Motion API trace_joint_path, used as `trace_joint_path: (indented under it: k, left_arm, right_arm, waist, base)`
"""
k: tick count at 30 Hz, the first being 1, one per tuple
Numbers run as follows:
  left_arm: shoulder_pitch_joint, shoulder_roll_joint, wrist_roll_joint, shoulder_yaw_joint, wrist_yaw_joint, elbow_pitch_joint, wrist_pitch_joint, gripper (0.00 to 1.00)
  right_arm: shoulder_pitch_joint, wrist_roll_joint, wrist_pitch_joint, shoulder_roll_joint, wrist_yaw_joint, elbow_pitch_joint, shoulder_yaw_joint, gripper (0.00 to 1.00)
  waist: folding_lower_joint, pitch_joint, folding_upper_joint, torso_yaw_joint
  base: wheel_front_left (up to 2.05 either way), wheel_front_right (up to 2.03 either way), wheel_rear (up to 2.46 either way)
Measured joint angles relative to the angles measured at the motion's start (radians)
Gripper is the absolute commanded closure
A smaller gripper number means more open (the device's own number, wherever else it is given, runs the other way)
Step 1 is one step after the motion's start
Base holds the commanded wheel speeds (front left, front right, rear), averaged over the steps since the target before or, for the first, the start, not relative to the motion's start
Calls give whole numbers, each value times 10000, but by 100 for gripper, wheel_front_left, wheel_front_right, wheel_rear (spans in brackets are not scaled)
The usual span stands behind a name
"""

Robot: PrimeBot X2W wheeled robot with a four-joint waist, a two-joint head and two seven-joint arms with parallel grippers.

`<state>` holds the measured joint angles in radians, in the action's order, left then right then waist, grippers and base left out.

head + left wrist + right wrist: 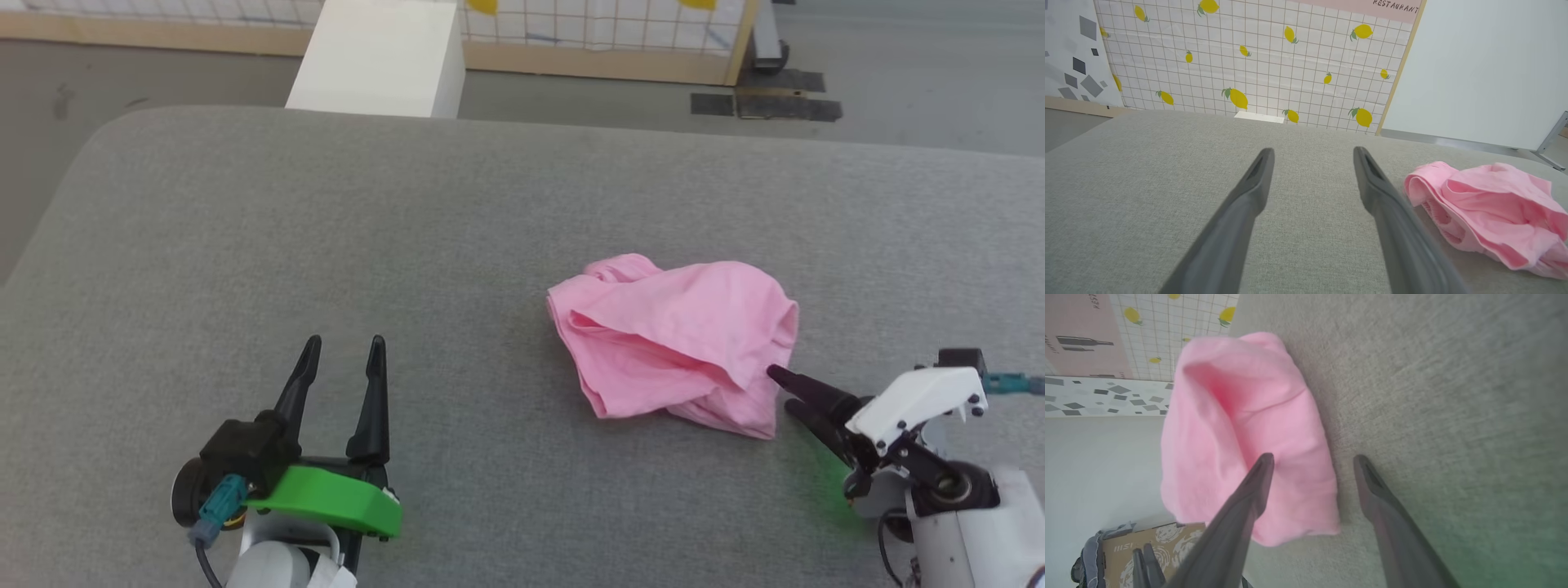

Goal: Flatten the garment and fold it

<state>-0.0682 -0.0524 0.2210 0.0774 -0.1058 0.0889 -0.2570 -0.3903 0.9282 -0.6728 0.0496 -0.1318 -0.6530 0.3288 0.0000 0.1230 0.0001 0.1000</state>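
Pink garment [678,335] lies crumpled right of centre on the grey surface [326,245]. Spread right hand [780,388] sits at its near-right edge, perhaps touching; left hand [344,343] spread, well apart. Risk: closing pinches several layers, dragging the bunch unflattened.

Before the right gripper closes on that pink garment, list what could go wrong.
1. The garment lies bunched in layers; the open right gripper at its edge may pinch several folds together, so it would not spread.
2. The open left gripper sits well apart from it; a one-sided pull could just drag the bundle across the grey surface.
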Motion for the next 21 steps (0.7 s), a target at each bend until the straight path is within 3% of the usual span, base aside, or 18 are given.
trace_joint_path:
  k: [8,9,10,12,13,17,21]
  left_arm:
    - [-144,-2,2,4,2,4,0,0]
    - [-153,0,2,6,2,4,0,0]
    - [-153,0,2,4,0,4,0,0]
    - [-154,-2,2,6,2,10,0,0]
    - [-154,-2,2,8,0,10,0,0]
    - [-153,-2,2,4,0,12,0,0]
    - [-141,-2,-2,-36,6,12,0,0]
  right_arm:
    - [-1157,-761,-980,33,-2,-991,146,0]
    - [-1243,-654,-1106,35,-2,-1068,111,14]
    - [-1292,-591,-1187,36,-2,-1108,63,44]
    - [-1371,-385,-1384,31,-2,-1193,-98,77]
    - [-1383,-297,-1484,31,0,-1193,-245,100]
    - [-1378,-240,-1778,6,0,-830,-700,100]
    - [-1370,-257,-2347,6,0,274,-1124,100]
  waist:
    - [0,259,0,508]
    - [0,275,0,560]
    - [0,284,0,598]
    - [0,294,0,675]
    - [0,293,0,703]
    - [0,237,0,728]
    - [0,127,0,648]
  base:
    - [0,0,0]
    - [0,0,0]
    - [0,0,0]
    - [0,0,0]
    - [0,0,0]
    - [0,0,0]
    - [0,0,0]
